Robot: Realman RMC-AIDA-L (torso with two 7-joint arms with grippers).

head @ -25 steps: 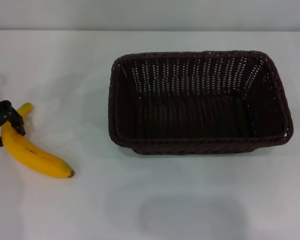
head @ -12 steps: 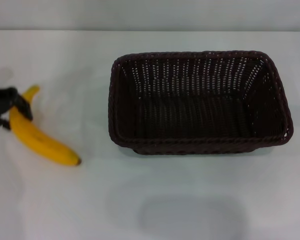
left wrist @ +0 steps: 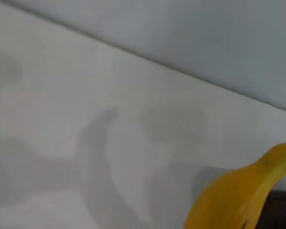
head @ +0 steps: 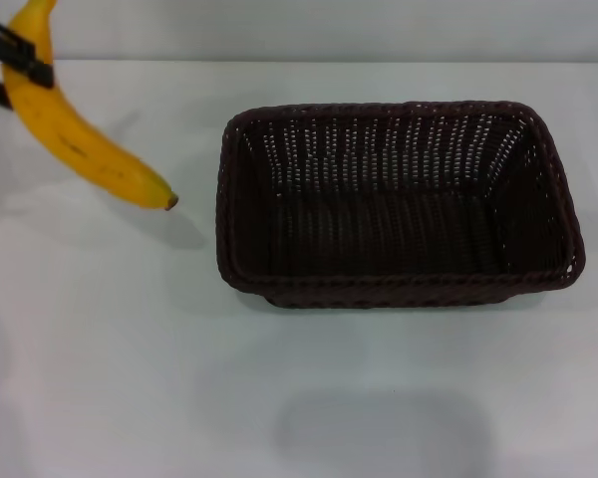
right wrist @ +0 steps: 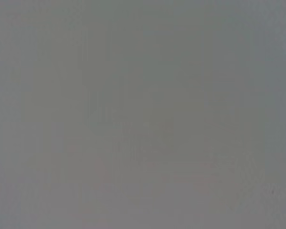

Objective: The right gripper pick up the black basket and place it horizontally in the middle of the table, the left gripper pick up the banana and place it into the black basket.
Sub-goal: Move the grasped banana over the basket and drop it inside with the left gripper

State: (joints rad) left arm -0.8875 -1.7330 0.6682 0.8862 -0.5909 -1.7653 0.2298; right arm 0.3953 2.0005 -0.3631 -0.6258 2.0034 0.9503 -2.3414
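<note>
The black basket [head: 397,202] lies lengthwise across the middle of the white table [head: 130,378], open side up and empty. My left gripper [head: 2,70] is at the far left, shut on the stem end of the yellow banana [head: 80,139]. It holds the banana in the air, with the dark blossom end pointing down towards the basket's left rim. The banana's shadow falls on the table below. The banana also shows in the left wrist view [left wrist: 238,195]. The right gripper is out of view.
The table's far edge meets a grey wall [head: 299,30]. The right wrist view shows only a blank grey surface.
My left gripper has lifted the banana off the table and carried it up and a little towards the basket. The basket has not moved.
</note>
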